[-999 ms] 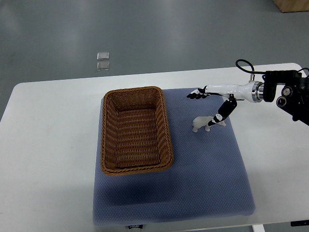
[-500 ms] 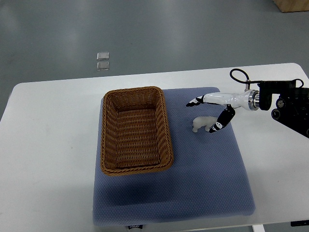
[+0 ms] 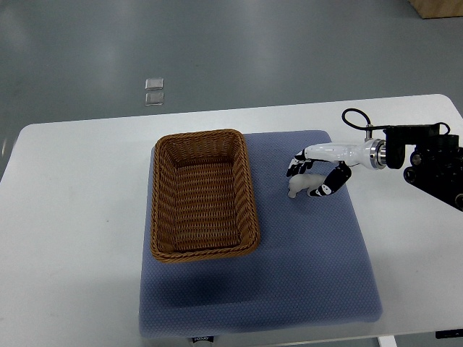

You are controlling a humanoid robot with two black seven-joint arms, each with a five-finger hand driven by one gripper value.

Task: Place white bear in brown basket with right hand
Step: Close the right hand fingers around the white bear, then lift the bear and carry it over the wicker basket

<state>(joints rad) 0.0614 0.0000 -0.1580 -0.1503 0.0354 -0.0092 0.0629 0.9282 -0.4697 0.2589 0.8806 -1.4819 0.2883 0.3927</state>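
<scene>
**Grasp closing, bear not yet lifted**

The white bear [image 3: 302, 185] stands on the blue mat [image 3: 304, 267], to the right of the brown basket [image 3: 203, 195] and apart from its rim. The right hand [image 3: 316, 173] reaches in over it, fingers [image 3: 296, 165] curled down around the figure with the thumb at its near side; whether they grip firmly cannot be told. The basket holds nothing. Lifting, carrying left and releasing into the basket all remain. The white bench [image 3: 72, 217] carries the mat.
</scene>
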